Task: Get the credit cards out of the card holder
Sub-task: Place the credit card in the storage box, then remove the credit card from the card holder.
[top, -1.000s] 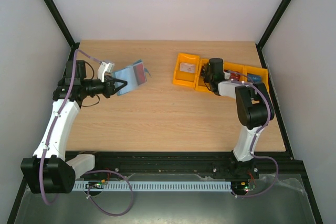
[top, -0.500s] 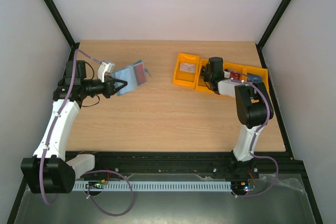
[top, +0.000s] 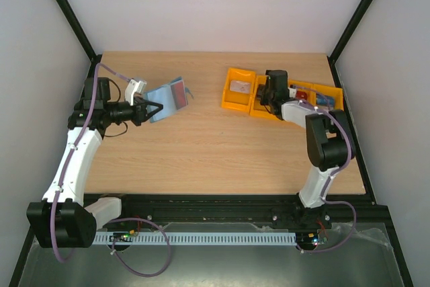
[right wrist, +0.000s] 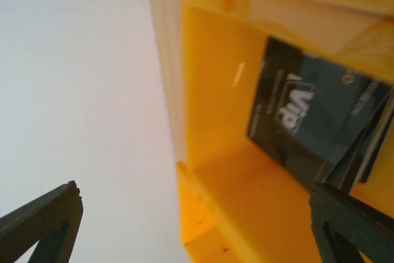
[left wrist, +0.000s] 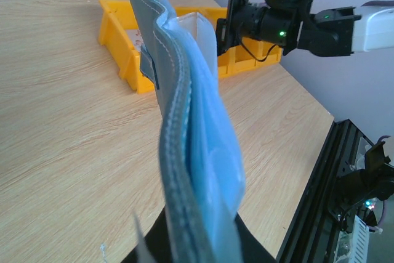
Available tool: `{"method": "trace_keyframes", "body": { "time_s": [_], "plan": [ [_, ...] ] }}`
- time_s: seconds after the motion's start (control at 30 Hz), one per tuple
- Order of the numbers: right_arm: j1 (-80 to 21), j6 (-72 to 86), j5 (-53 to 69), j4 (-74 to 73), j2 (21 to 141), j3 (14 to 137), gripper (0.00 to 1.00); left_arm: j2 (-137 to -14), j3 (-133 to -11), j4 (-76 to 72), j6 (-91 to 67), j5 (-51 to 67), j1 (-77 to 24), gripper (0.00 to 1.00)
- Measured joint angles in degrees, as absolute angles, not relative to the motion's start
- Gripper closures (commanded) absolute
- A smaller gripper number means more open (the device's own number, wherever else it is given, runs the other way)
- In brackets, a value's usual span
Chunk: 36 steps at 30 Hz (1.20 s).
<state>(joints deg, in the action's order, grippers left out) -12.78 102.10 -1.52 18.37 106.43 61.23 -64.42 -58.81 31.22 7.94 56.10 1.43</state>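
Note:
My left gripper (top: 153, 107) is shut on the lower edge of the teal-blue card holder (top: 168, 97) and holds it up, opened, over the left side of the table. A red credit card (top: 177, 89) shows in its pocket. In the left wrist view the card holder (left wrist: 191, 152) stands edge-on between my fingers. My right gripper (top: 267, 97) hangs open over the second orange bin (top: 261, 108). A black card (right wrist: 308, 121) marked VIP lies in that bin, free of my open right gripper (right wrist: 197, 226).
Several orange bins stand in a row at the back right. The first bin (top: 232, 99) holds a grey card (top: 240, 86), the third a red card (top: 302, 95), and the last a blue card (top: 325, 101). Black frame posts flank the table.
My right gripper has opened and let go of the black card in the second bin, and its wrist has risen slightly. The left arm and the card holder have not moved.

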Motion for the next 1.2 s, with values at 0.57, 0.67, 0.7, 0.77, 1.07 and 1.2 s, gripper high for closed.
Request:
{"method": "trace_keyframes", "body": {
  "time_s": [0.57, 0.67, 0.7, 0.77, 1.07, 1.2],
  "plan": [
    [-18.17, 47.22, 22.59, 29.52, 83.42, 62.7, 0.01, -64.42, -58.78, 32.58, 9.98, 58.33, 1.43, 0.98],
    [-22.04, 36.6, 39.31, 30.13, 82.5, 63.26, 0.01, -64.42, -59.02, 34.92, 12.64, 60.86, 1.43, 0.98],
    [-23.77, 32.86, 43.94, 28.84, 82.5, 63.61, 0.01, -64.42, -59.29, 36.12, 13.93, 61.8, 1.43, 0.98],
    [-27.2, 25.32, 51.03, 23.99, 82.5, 64.51, 0.01, -64.45, -60.38, 39.22, 17.02, 63.81, 1.43, 0.98],
    [-35.29, 9.98, 62.28, 10.2, 84.29, 66.83, 0.01, -64.47, -66.61, 53.84, 34.24, 72.18, 1.43, 0.98],
    [-36.99, 8.75, 64.23, 8.86, 86.76, 68.01, 0.43, -64.49, -66.74, 56.51, 37.15, 73.34, 1.43, 0.98]
  ]
}}
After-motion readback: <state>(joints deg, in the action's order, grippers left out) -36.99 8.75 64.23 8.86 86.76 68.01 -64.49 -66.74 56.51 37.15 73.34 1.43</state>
